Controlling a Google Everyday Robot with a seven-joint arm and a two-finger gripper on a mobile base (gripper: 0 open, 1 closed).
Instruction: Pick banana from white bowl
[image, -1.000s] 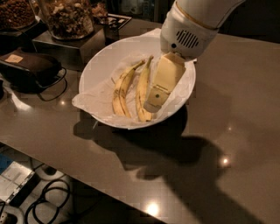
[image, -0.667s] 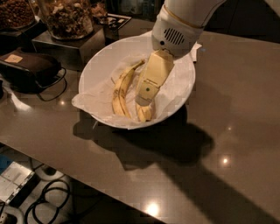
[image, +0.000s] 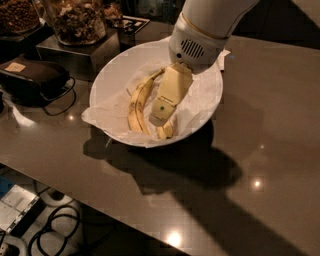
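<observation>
The white bowl (image: 112, 75), lined with crinkled white paper, stands on the brown table. A curved yellow banana (image: 137, 105) lies in its middle. To its right a second banana lies mostly hidden under my gripper, and only its lower end (image: 165, 132) shows. I cannot tell if this is the straighter one. My gripper (image: 161, 118) hangs from the white arm (image: 200, 35), reaches down into the bowl and sits right over that hidden banana, just right of the curved one.
Glass jars of snacks (image: 75, 20) stand on a metal box at the back left. A black device with a cable (image: 32, 80) lies left of the bowl. The table's front edge runs diagonally, with cables on the floor (image: 55, 220) below.
My gripper has moved left and lower into the bowl, from the bowl's right side to over the right-hand banana. The bananas have not visibly moved.
</observation>
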